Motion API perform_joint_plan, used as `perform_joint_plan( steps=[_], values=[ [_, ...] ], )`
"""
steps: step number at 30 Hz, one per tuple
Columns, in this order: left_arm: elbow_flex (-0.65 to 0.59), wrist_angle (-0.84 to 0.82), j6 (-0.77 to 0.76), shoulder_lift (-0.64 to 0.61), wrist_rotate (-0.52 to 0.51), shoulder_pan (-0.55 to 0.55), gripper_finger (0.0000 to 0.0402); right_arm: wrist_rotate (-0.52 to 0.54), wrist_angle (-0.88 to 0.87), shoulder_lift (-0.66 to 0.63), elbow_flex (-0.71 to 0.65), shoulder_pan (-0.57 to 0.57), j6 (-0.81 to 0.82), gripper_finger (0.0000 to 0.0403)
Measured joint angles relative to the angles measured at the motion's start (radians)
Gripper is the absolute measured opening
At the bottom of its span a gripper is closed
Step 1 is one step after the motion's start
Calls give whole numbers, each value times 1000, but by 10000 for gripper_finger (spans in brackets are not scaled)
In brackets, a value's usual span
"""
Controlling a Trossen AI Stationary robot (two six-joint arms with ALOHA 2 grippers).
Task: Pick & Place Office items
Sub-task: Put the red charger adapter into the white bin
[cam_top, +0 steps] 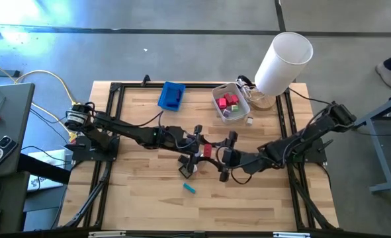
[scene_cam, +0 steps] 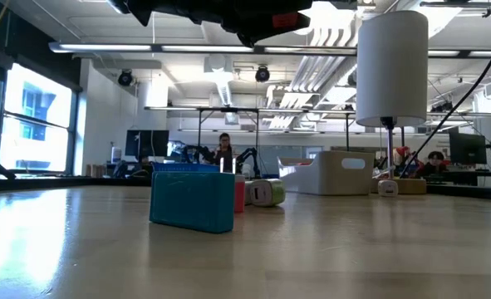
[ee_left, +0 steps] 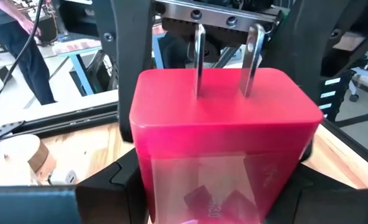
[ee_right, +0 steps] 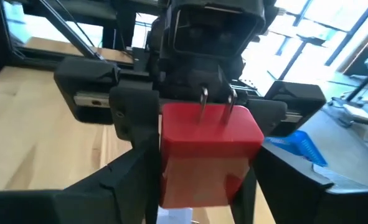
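A red plug block with two metal prongs pointing up hangs over the middle of the table. In the high view it shows as a small red piece. My left gripper reaches in from the table's left and is shut on it. My right gripper faces it from the table's right, close around the same plug. Whether the right one touches the plug, I cannot tell. My left gripper pinches the plug's body by two opposite side faces, low on the block, between its two fingers. The fingers come in about level from the table's left. The plug stands upright in the hold, prongs up, lifted clear of the table.
A translucent bin with red and pink pieces and a blue tray stand at the far side. A white cylinder rises at the far right. A teal piece and a dark piece lie near the grippers.
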Motion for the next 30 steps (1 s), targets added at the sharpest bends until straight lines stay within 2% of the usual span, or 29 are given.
perform_joint_plan(
  steps=[7, 14, 21, 25, 30],
  values=[
    [0, -2, 0, 0, 3, 0, 199, 48, 8, 1, 0, 21, -59, 251],
    [0, -9, -5, 0, 5, -1, 199, 1, 3, 1, 0, 20, -68, 259],
    [1, -15, -7, 0, 4, 0, 199, 1, 0, 1, 0, 20, -63, 321],
    [1, -16, -7, 0, 4, 0, 199, 78, -2, 1, 0, 20, -16, 368],
    [1, -19, -7, 0, 4, 0, 199, 78, 14, 1, 0, 56, -115, 398]
  ],
)
